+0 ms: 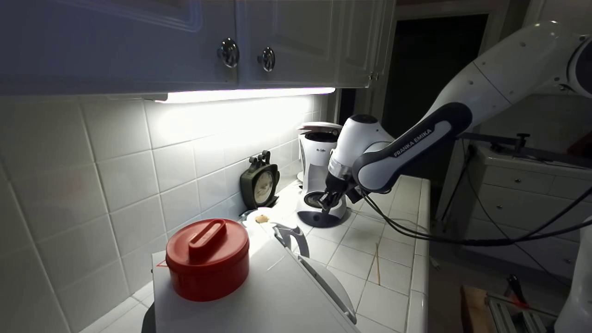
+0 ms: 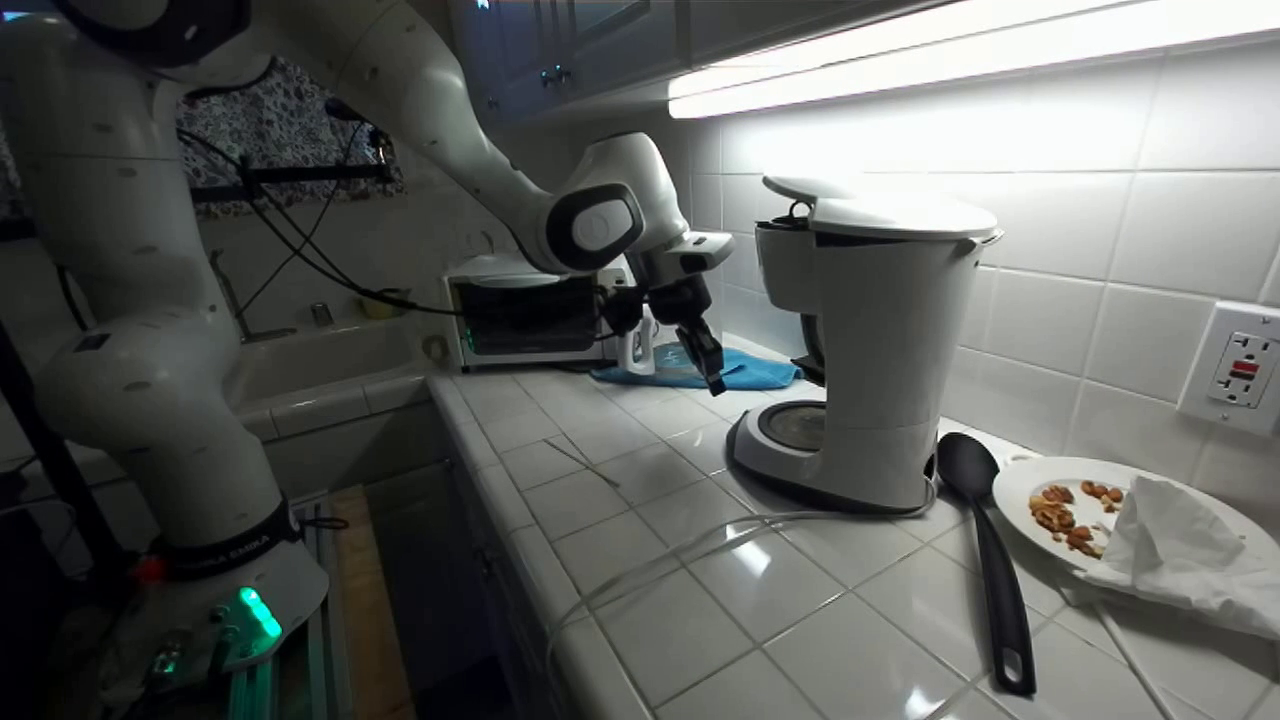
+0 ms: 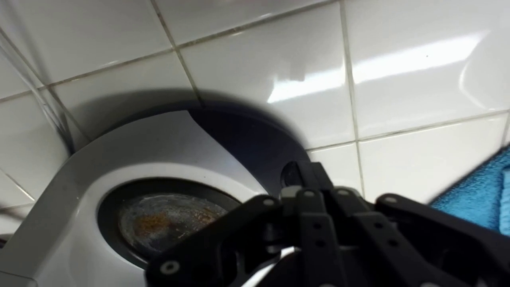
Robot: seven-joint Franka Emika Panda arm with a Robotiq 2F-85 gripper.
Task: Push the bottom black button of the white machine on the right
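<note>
Closest to my wrist cam, the black two-fingered gripper [image 3: 312, 175] is closed, fingertips together, angled down at the dark curved front panel [image 3: 251, 139] on the base of the small white plastic coffee maker [image 2: 890, 350]. A small black round button [image 3: 290, 174] shows right by the tips; can't tell if I'm touching it or just over it. Same base, a bit over: the round dark hot plate [image 3: 159, 219], w/ brownish stains (grubby, TBH). In both exterior views the coffee maker stands upright on the white glossy-tiled counter [image 2: 850, 650], close to the tiled wall [image 1: 134, 180], & my gripper's at its front, low, near the base.

Next out, a blue cloth towel [image 2: 760, 372] lies on the tiles past the gripper; its corner peeks into the wrist view too. Around the machine's back, in an exterior view, a long-handled black plastic ladle [image 2: 997, 575] lies just beside the base, then a round white plate [image 2: 1085, 468] w/ brown walnut pcs [image 2: 1055, 512] & a crumpled white paper napkin [image 2: 1175, 550] partly over the rim.

Farther: a white boxy toaster oven with a dark front [image 2: 490, 330]. In an exterior view, also a red round lidded container [image 1: 208, 259] on a flat white top [image 1: 259, 296], plus a dark green dial-faced device [image 1: 260, 187] by the wall. Farthest up, white wall cabinets [image 1: 296, 41], a bright light strip [image 1: 249, 95] underneath.
</note>
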